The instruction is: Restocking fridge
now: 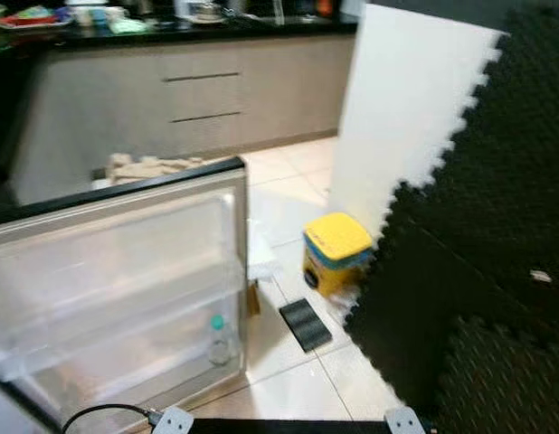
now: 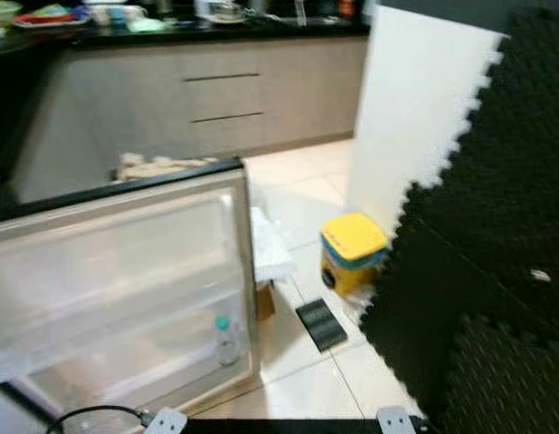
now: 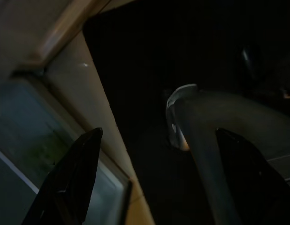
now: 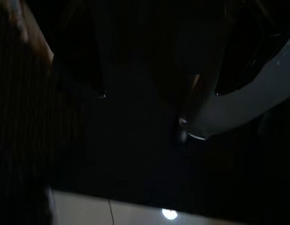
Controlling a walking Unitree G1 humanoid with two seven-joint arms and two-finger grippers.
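home kitchen: far dark countertop [image 1: 198, 34] crowded with dishes over beige drawer fronts [image 1: 203, 95]; pale tiled floor [image 1: 293, 181]; open fridge door [image 1: 117, 271] near left, water bottle [image 1: 219, 339] shelved.

The open fridge door [image 1: 117, 271] stands at the left, with 1 bottle [image 1: 220, 340] in its lowest shelf. Right of it on the floor lie a flat grille [image 1: 305, 324] and a bin [image 1: 335, 252]. Foam mats [image 1: 478, 235] rise at the right; cabinets [image 1: 189, 99] stand behind.
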